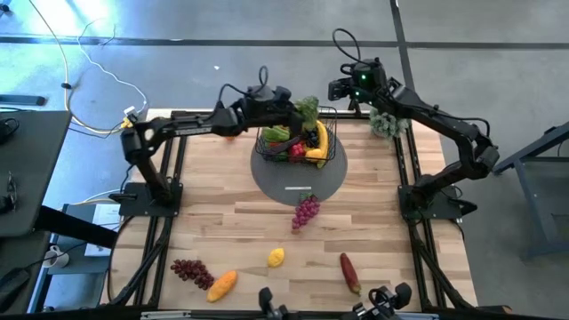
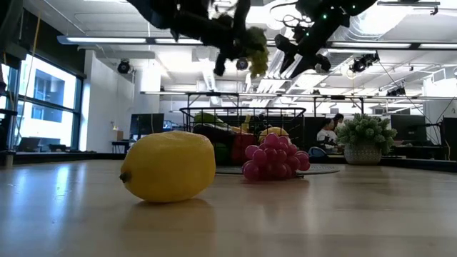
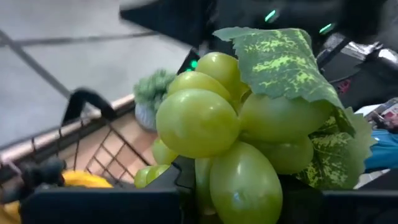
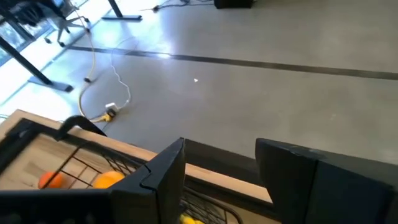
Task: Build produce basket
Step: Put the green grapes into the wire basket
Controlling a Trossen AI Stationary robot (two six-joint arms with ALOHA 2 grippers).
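Grapes (image 3: 236,130), a green bunch pinched in the left end effector (image 1: 300,110), hang over the basket (image 1: 298,142) mid-surface, so release looks next, while the right end effector (image 4: 221,171) waits partly open behind it.

Even overhead lighting, bright blown-out patch on floor top-left in high view.
Soft shadows are cast under the lemon (image 2: 168,165) on the table (image 2: 343,214); ceiling strip lights are seen glaring in the low view. The green grapes (image 3: 236,124) are rendered soft and close-up, background blurred. The right gripper's fingers (image 4: 165,171) are shown dark, slightly blurred.
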